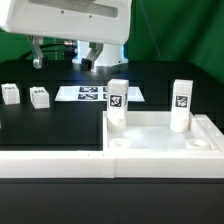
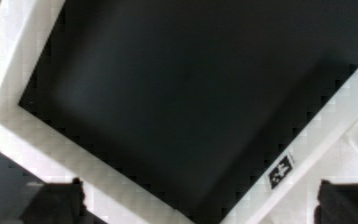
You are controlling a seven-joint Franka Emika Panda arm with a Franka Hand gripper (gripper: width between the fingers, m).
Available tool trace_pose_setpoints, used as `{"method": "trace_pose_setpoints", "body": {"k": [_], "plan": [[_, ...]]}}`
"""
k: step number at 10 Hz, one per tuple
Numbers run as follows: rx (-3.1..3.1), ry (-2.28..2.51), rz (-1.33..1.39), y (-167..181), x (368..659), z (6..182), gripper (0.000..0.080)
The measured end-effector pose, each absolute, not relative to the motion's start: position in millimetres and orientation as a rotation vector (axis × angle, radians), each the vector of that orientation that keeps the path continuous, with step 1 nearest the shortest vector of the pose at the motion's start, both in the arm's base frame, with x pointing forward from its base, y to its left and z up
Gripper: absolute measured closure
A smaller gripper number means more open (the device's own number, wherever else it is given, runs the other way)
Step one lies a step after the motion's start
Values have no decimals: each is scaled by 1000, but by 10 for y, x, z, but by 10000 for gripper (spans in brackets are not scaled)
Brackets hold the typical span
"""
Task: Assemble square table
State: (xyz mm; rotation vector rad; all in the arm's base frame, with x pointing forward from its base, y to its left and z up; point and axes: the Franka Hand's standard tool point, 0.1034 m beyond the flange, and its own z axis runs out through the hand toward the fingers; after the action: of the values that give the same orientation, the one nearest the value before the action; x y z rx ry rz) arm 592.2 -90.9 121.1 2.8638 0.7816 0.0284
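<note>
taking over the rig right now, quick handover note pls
The gripper is open and empty, raised on the near side of the marker board.
The table top lies flat at the front, on the exterior view's right.
Done: the standing legs are upright in its far corners; how tight, cannot tell.
Left: the loose legs sit on the black table, exterior view's left; the near sockets are empty.

black table [image 1: 60,125] carries square top [image 1: 155,135], leg [image 1: 10,93], another leg [image 1: 40,97], marker board [image 1: 98,93].
</note>
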Motion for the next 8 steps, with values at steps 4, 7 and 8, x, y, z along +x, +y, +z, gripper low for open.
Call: {"method": "trace_pose_setpoints", "body": {"k": [4,7,8], "plan": [[2937,679,-368,-1121,5283,868,150],[2881,656,-677,-1160,5121,805,150],[2867,659,-728,-1147,5136,780,150]]}}
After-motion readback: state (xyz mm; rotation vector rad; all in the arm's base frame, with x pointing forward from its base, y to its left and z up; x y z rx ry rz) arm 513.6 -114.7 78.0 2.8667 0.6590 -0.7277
